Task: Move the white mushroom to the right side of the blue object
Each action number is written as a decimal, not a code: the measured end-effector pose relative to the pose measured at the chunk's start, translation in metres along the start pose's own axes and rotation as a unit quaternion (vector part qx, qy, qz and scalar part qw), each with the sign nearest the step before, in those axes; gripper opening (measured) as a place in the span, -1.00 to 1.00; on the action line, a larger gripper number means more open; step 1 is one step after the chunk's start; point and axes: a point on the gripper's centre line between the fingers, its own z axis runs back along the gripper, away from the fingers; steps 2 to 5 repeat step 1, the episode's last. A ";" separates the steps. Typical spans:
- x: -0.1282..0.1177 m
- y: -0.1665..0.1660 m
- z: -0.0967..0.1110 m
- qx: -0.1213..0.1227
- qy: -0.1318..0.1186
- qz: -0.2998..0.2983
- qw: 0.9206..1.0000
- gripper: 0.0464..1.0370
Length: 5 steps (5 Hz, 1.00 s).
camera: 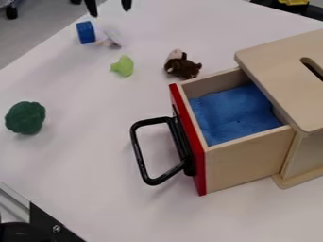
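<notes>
Red drawer front (199, 168) (black handle (137, 150)).

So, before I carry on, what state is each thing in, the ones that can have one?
Gripper: open, fingers apart, nothing between them.
Drawer: pulled out, open at the top, not empty.
Blue cloth: inside the drawer, rumpled.
Blue object: standing or lying, cannot tell.
Brown toy: on the table, out of the drawer.

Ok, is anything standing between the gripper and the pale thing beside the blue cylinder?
Nothing visible stands between the gripper and the pale thing; the blue cylinder is beside it and the green piece lies beyond.
</notes>
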 end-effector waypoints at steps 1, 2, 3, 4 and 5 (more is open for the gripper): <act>0.000 0.000 0.002 -0.001 -0.001 -0.001 1.000 0.92; 0.000 0.000 0.002 -0.001 -0.001 -0.001 1.000 0.92; 0.000 0.000 0.002 -0.001 -0.001 -0.001 1.000 0.92; 0.000 0.000 0.002 -0.001 -0.001 -0.001 1.000 0.92; 0.000 0.000 0.002 -0.001 -0.001 -0.001 1.000 0.92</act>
